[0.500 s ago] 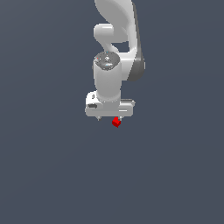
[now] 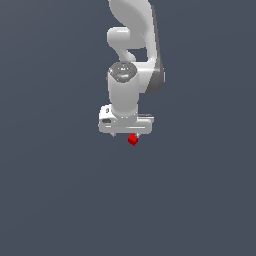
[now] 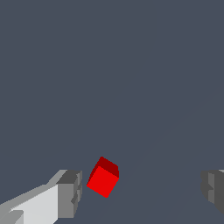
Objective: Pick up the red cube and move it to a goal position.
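Just a plain-faced red cube between the hand's blocky grey fingers.

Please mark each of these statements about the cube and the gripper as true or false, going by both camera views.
1. The jaws are closed on the red cube. False: the gripper is open and the cube sits free between the fingers.
2. The cube lies nearer one finger than the other. True.
3. The cube is blue. False: it is bright red.
4. In the exterior view the cube shows just below the gripper's white body. True.
5. A second cube lies on the floor. False: only one cube is in view.
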`<act>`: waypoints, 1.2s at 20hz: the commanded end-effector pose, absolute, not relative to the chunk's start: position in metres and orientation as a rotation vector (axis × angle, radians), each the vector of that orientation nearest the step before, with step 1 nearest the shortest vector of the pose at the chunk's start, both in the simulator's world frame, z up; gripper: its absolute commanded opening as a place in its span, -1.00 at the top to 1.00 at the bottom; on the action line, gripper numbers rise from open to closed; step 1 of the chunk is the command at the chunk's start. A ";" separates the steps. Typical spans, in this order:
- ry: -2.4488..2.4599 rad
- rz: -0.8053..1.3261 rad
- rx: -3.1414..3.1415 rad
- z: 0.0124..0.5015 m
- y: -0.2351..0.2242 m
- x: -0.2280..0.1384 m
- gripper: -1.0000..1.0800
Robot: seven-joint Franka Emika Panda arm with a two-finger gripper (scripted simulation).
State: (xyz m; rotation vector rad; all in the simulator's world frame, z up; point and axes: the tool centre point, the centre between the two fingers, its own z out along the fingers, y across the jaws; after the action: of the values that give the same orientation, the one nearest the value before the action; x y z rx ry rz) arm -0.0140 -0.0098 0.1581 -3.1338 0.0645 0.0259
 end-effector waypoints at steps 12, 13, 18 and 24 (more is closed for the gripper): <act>0.458 0.014 -3.105 0.096 0.002 -0.051 -0.92; 0.497 0.013 -3.099 0.089 0.004 -0.055 -0.92; 0.674 0.007 -3.068 0.061 0.013 -0.069 -0.92; 0.823 0.002 -3.033 0.036 0.022 -0.080 -0.92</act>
State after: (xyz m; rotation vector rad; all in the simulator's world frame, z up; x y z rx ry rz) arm -0.0779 0.0198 0.0413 -3.0422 0.7862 0.0048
